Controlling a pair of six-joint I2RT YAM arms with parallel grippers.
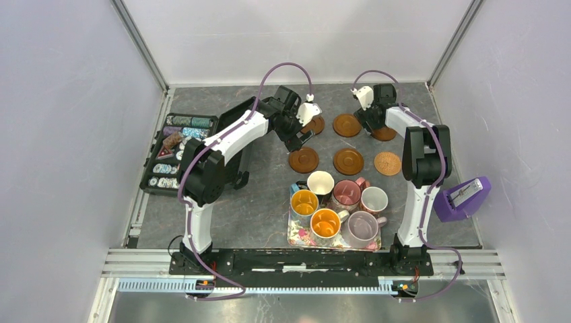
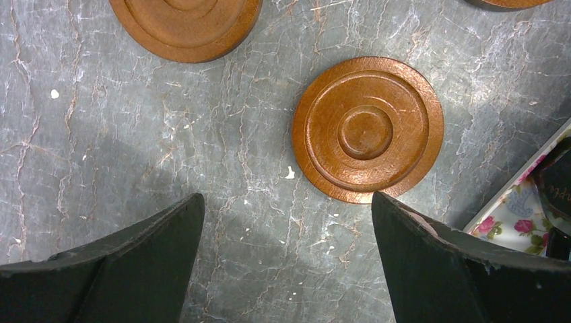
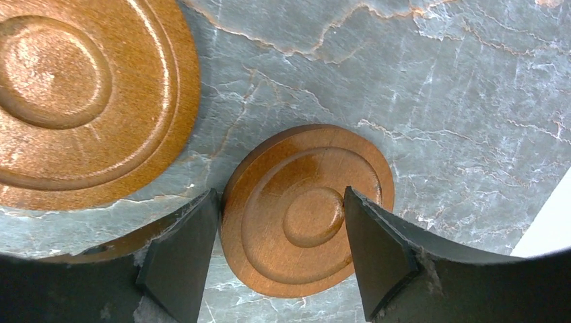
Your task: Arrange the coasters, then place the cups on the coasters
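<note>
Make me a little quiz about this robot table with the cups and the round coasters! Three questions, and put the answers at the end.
1. True or false: one of the cups already stands on one of the coasters.
2. Which gripper has a coaster between its fingers? A. left gripper B. right gripper C. both
3. Fill in: ___ of the cups are orange inside.

Key:
1. False. No coaster bears a cup.
2. B. The left gripper hangs open over the table.
3. Two.
</note>
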